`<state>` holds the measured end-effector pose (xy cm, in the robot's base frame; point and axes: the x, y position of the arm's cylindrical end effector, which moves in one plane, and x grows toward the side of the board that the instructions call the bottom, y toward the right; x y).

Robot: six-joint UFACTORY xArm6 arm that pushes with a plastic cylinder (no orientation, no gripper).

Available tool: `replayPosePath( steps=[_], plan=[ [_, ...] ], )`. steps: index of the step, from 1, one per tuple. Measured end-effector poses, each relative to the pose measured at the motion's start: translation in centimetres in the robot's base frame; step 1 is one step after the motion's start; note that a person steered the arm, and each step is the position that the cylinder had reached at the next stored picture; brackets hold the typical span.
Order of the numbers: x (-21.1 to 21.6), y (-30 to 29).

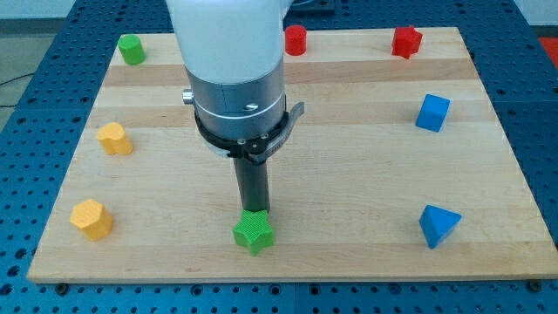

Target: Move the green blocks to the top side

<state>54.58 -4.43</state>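
A green star-shaped block (254,233) lies near the view's bottom edge of the wooden board, at the middle. My tip (255,212) stands right at its upper side, touching or almost touching it. A second green block (132,49), roughly a cylinder, sits at the view's top left corner of the board. The arm's white and grey body hangs over the board's upper middle and hides what is behind it.
The wooden board (349,157) also holds a red cylinder (296,39) and a red star block (406,41) at the top, two blue blocks (432,112) (438,225) at the right, and two yellow blocks (114,138) (91,218) at the left.
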Motion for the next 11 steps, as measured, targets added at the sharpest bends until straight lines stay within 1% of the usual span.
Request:
replayPosePath(
  steps=[2,3,4,5,6,7,8,9,10,11],
  plan=[
    [0.7,1.0],
    [-3.8,10.3],
    [-9.4,20.6],
    [-9.6,30.9],
    [-18.5,35.4],
    [-29.3,30.4],
    [-30.2,22.2],
    [-31.5,17.7],
    [-30.2,22.0],
    [-33.5,26.5]
  ],
)
